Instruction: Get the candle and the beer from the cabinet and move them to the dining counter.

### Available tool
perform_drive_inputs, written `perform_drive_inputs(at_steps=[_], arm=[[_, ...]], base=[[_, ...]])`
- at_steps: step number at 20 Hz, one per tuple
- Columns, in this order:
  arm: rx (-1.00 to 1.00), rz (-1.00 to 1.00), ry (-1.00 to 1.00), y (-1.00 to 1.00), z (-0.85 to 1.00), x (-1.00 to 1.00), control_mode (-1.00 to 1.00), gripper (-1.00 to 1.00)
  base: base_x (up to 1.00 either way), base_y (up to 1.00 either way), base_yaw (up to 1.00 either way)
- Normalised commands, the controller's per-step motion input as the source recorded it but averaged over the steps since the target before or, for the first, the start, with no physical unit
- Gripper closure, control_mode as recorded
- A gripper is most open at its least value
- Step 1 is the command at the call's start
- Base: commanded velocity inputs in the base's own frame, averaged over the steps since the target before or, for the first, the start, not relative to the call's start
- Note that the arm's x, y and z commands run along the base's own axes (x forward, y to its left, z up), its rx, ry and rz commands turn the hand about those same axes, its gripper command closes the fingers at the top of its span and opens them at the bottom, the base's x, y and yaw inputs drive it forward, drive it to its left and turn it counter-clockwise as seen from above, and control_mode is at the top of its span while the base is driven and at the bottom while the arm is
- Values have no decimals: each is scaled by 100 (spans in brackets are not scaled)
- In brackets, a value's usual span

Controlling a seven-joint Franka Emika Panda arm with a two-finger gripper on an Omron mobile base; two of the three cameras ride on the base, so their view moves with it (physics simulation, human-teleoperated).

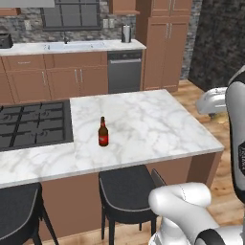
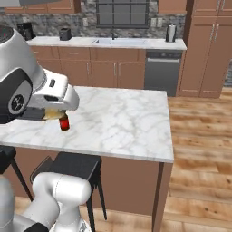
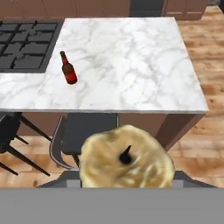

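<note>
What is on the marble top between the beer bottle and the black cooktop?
Nothing. In the left base view, only bare marble of the dining counter lies between the beer bottle and the cooktop. The hand view shows the same.

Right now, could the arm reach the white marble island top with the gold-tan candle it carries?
Probably yes: the jaws hold the gold-tan candle near the white marble island top, with bare marble beside the dark brown glass bottle.
</note>
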Motion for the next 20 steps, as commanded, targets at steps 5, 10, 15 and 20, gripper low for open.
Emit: perform_drive_inputs(at_steps=[5,10,15,20], arm=[[-6,43,4,2,-50,89,-100,100],[-2,43,9,0,-60,79,-100,100],[1,39,18,0,-58,41,-100,100],[1,29,10,0,-45,68,-100,100]], base=[[0,0,0],[0,0,0],[0,0,0],[0,0,0]])
